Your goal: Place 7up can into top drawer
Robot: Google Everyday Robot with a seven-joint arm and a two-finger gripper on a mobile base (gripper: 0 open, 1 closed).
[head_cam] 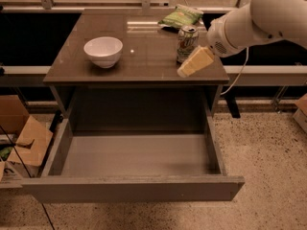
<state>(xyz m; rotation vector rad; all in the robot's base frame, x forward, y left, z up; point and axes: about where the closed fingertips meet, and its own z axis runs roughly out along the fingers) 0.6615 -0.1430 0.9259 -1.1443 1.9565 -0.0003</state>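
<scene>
- Drawer point(134, 189): nearest the cam, pulled out below the table point(144, 63). Grey bottom is bare, no can in it. No opening step is left, by my read.
- Gripper point(189, 67): hangs over the table's front-right part, angled down and to the left of the pic. Its tip is just beside the can's front-right side. Open or closed: can't tell from this view. It has no hold on anything as far as I can see. Whether it touches the can: can't tell either.
- Can point(186, 43): upright on the table, right of centre, just behind the gripper tip. Not lifted, not in the drawer.
- Step in hand, my read: the reach-in before the grasp. Pick isn't made yet, so the task is at an early stage.
- Next move calls for:
  - get one jaw on each side of the can and close
  - lift clear of the tabletop
  - carry fwd past the table edge and lower into the drawer
  - prob. go gently, since a side nudge could tip an upright can
- Bowl point(103, 51): white, on the left of the table, well apart from the can. Not in the way.
- Chip bag point(181, 17): green, at the far edge, near and behind the can. A push backward could shove the can into it.
- Arm point(259, 18): white, comes in from the upper right of the pic.
</scene>
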